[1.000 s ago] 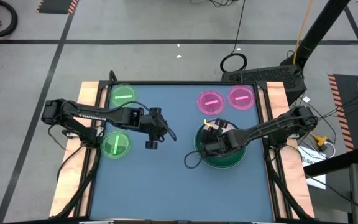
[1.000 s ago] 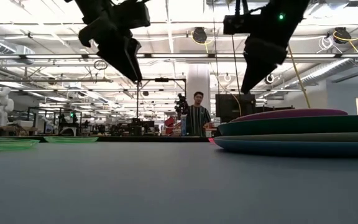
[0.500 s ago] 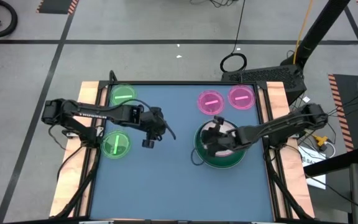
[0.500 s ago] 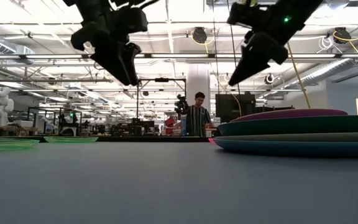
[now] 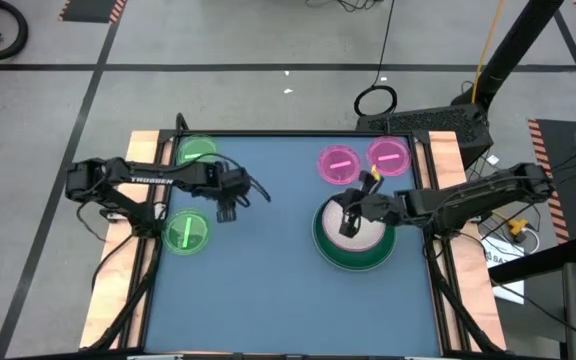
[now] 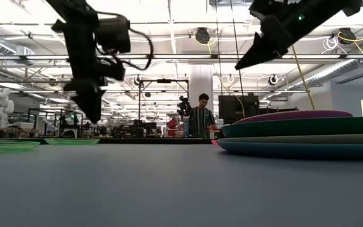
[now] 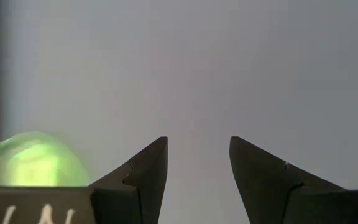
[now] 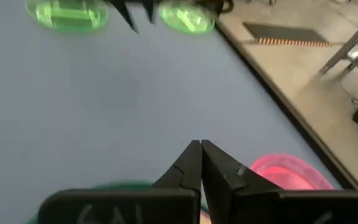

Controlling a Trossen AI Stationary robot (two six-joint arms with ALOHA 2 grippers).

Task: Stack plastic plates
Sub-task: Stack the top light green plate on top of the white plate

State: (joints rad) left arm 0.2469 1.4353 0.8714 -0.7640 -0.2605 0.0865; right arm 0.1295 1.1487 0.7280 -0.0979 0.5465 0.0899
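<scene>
A stack of large and medium plates (image 5: 353, 240) stands at the table's right: in the low view blue lies lowest, then a pale one, dark green, and purple (image 6: 295, 115) above. My right gripper (image 5: 345, 228) hangs shut above the stack (image 6: 238, 66), touching nothing. Two small pink plates (image 5: 338, 164) (image 5: 389, 156) lie flat beyond the stack. Two small green plates (image 5: 197, 152) (image 5: 186, 232) lie flat at the left edge. My left gripper (image 5: 225, 213) is open above bare table between them, and the left wrist view shows one green plate (image 7: 33, 162) beside its fingers.
Blue table surface (image 5: 268, 290) spreads between the stack and the green plates and toward the near edge. Wooden strips (image 5: 140, 150) run along both side edges. A person (image 6: 200, 116) stands in the room far behind the table.
My left gripper has moved toward the table's left and far edges and come down, turning to point more steeply down. My right gripper has risen from over the stack and tipped toward level. The plates have stayed put.
</scene>
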